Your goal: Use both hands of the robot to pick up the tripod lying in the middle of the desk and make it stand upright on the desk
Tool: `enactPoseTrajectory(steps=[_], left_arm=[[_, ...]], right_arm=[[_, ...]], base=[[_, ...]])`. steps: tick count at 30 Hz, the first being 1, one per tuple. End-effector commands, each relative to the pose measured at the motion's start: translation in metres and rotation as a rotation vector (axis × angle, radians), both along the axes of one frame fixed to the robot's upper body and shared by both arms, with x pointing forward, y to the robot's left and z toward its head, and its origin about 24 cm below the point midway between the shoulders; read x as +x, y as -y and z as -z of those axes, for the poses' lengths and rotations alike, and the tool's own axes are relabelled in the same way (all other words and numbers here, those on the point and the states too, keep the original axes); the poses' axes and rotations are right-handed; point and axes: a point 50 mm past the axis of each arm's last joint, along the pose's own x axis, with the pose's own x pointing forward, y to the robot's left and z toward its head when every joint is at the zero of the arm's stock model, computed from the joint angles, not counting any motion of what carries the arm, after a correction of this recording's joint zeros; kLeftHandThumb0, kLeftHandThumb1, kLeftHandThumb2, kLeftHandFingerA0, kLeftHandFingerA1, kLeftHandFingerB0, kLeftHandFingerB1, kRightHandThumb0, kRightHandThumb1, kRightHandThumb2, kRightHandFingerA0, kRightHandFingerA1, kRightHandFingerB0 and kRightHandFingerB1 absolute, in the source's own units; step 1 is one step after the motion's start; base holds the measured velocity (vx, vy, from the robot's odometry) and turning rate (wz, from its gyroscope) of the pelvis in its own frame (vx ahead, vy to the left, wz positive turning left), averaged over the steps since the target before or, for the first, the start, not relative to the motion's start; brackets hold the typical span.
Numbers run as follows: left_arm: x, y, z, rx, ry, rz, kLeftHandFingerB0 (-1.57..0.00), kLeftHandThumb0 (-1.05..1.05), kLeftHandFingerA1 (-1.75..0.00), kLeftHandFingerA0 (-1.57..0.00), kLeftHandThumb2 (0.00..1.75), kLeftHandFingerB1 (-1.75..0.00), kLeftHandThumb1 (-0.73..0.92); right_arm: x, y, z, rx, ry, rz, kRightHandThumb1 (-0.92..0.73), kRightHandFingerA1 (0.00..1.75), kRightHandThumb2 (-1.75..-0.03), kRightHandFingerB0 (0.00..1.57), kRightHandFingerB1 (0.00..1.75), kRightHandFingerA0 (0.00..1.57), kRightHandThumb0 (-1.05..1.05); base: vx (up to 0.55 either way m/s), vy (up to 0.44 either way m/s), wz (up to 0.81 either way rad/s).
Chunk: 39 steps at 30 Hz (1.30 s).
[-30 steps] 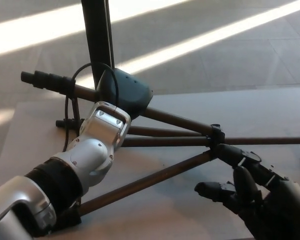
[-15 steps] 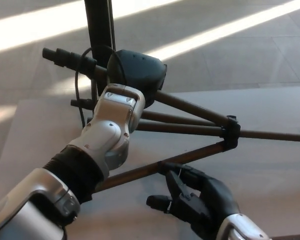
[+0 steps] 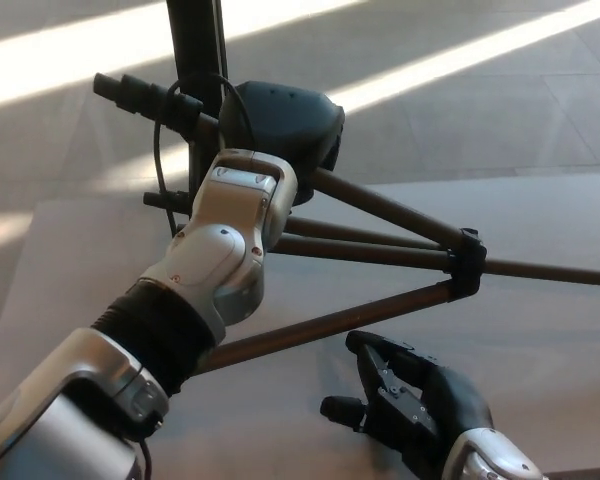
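Since half a second ago: tripod (image 3: 380, 240) leg at the left hand raised a touch higher and further toward picture right; right hand (image 3: 420, 405) dropped back from the lower leg and now apart from it.

Left hand (image 3: 280, 125) up at the foot end of a tripod leg, dark shell covering the fingers, so cannot tell whether closed round the leg or merely against it. Silver-and-black left forearm (image 3: 195, 290) running from lower left up to that hand, crossing over the near leg.

Tripod tilted, one leg's foot end lifted at upper left, legs fanning to the left. Black collar (image 3: 467, 265) on the legs at right, thinner section continuing toward the right edge. Black end of a leg jutting out at upper left, a thin cable (image 3: 160, 160) looping below it. Lower leg (image 3: 330, 325) slanting down to the left, passing just above the right hand.

Right hand low at the bottom edge, fingers spread and holding nothing, fingertips pointing up-left toward that lower leg but short of it.

Pale worktop (image 3: 540, 340) beneath; black pole (image 3: 195, 60) rising behind the left hand.
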Motion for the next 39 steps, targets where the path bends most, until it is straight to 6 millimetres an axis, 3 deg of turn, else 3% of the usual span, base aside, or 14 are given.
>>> enactPoseTrajectory(steps=[1,4,6,12,13,14,17,21,22,25,30,34,37,39], left_arm=[[0.0,-0.004,-0.006,0.041,0.031,0.008,-0.77,-0.28,-1.26,-0.82,0.62,-0.77,0.65],[-0.002,-0.004,-0.004,0.039,0.032,0.02,-0.75,-0.31,-1.12,-0.8,0.62,-0.8,0.72],[-0.002,-0.004,-0.004,0.034,0.033,0.023,-0.77,-0.3,-1.38,-0.82,0.65,-0.97,0.71],[0.001,-0.002,-0.015,-0.001,0.038,0.026,-0.76,-0.3,-1.31,-0.83,0.68,-0.89,0.71],[0.001,0.001,-0.016,0.007,0.033,0.028,-0.77,-0.3,-1.32,-0.83,0.67,-0.87,0.72],[0.0,0.003,-0.018,0.004,0.044,0.032,-0.74,-0.32,-1.29,-0.81,0.67,-0.81,0.75],[-0.001,0.007,-0.019,0.019,0.076,0.038,-0.79,-0.32,-1.51,-0.78,0.7,-0.91,0.74],[-0.001,0.01,-0.024,0.024,0.081,0.048,-0.77,-0.31,-1.59,-0.8,0.67,-1.0,0.72],[0.0,0.01,-0.028,0.025,0.087,0.053,-0.75,-0.29,-1.35,-0.77,0.66,-0.85,0.67],[0.001,0.012,-0.037,0.006,0.114,0.074,-0.69,-0.26,-1.16,-0.82,0.68,-0.66,0.65],[0.002,0.017,-0.049,0.017,0.151,0.095,-0.79,-0.26,-1.44,-0.84,0.66,-0.84,0.6],[0.001,0.02,-0.049,-0.001,0.145,0.1,-0.8,-0.26,-1.36,-0.86,0.67,-0.8,0.6],[0.001,0.021,-0.046,0.0,0.14,0.106,-0.8,-0.26,-1.28,-0.85,0.68,-0.77,0.6],[0.001,0.022,-0.046,0.005,0.132,0.098,-0.82,-0.27,-1.43,-0.86,0.66,-0.83,0.59]], right_arm=[[-0.006,-0.006,0.008,0.078,-0.054,0.079,-0.71,0.89,-0.61,0.41,0.61,0.35,-0.59],[-0.007,-0.003,0.009,0.08,-0.064,0.078,-0.73,0.89,-0.61,0.39,0.58,0.32,-0.6],[-0.006,-0.001,0.011,0.053,-0.083,0.074,-0.74,0.93,-0.62,0.41,0.58,0.34,-0.59],[-0.007,-0.001,0.02,0.128,-0.154,0.096,-0.76,0.83,-0.62,0.27,0.49,0.16,-0.67],[-0.006,0.001,0.019,0.129,-0.161,0.076,-0.78,0.77,-0.63,0.19,0.44,0.09,-0.74],[-0.001,0.002,0.02,0.161,-0.178,0.066,-0.62,0.48,-1.0,0.07,0.41,0.02,-0.78],[0.004,0.003,0.021,0.191,-0.189,0.05,-0.65,0.32,-1.06,0.0,0.24,0.0,-0.84],[0.008,0.003,0.024,0.236,-0.217,0.046,-0.67,0.32,-1.06,0.0,0.21,0.0,-0.84],[0.008,0.0,0.026,0.249,-0.235,0.049,-0.68,0.3,-1.05,0.0,0.18,0.0,-0.86],[0.007,-0.006,0.033,0.303,-0.283,0.078,-0.7,0.28,-1.03,0.0,0.15,0.0,-0.9],[0.008,-0.014,0.041,0.342,-0.325,0.107,-0.65,0.31,-1.03,0.0,0.21,0.0,-0.85],[0.011,-0.021,0.042,0.341,-0.3,0.064,-0.68,0.2,-1.02,0.1,0.0,0.0,-1.04],[0.013,-0.022,0.042,0.358,-0.283,0.06,-0.68,0.22,-1.02,0.0,0.08,0.0,-1.05],[0.017,-0.021,0.039,0.329,-0.275,-0.01,-0.77,0.0,-0.71,0.0,0.0,0.0,-0.95]], base=[[0.0,0.0,0.0],[0.0,0.0,0.0],[0.0,0.0,0.0],[0.0,0.0,0.0],[0.0,0.0,0.0],[0.0,0.0,0.0],[0.0,0.0,0.0],[0.0,0.0,0.0],[0.0,0.0,0.0],[0.0,0.0,0.0],[0.0,0.0,0.0],[0.0,0.0,0.0],[0.0,0.0,0.0],[0.0,0.0,0.0]])
